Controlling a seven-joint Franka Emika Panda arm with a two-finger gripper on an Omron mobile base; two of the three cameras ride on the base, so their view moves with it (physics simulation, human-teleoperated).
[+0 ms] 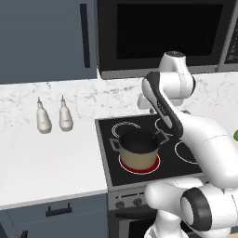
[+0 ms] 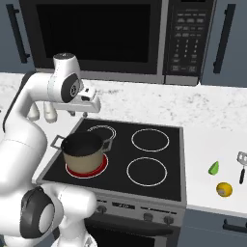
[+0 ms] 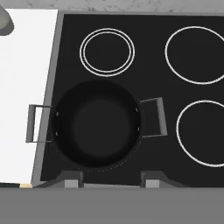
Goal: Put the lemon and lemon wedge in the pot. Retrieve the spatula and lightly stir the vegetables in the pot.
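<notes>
Start with the cooktop (image 2: 144, 159): a black glass surface with four ring-marked burners, set into a white marble counter (image 1: 46, 162) below a black microwave (image 2: 96, 34). In the hand view you look straight down on the cooktop (image 3: 144, 87).

The arm reaches up from the base and bends over the rear left part of the cooktop. The gripper (image 2: 91, 102) hangs above the surface, behind and above the pot. In the hand view the two fingertips (image 3: 72, 178) stand well apart at the lower edge with nothing between them, so read the jaws as spread and empty.

The pot (image 1: 138, 151) sits on the front left burner, which glows red around its base. Its tan body, dark rim and two loop handles show in the right base view (image 2: 84, 153). From the hand view the pot (image 3: 96, 124) lies directly below the gripper, and its dark interior holds nothing that you can make out.

Two pale bottles (image 1: 44, 118) stand side by side on the counter left of the cooktop, near the backsplash.

On the counter right of the cooktop, find three small items near one another. The spatula (image 2: 242, 166) lies at the frame edge, head toward the wall. The lemon (image 2: 224, 189) sits nearest the front edge. A small green wedge (image 2: 214, 168) lies just behind it, to its left.
</notes>
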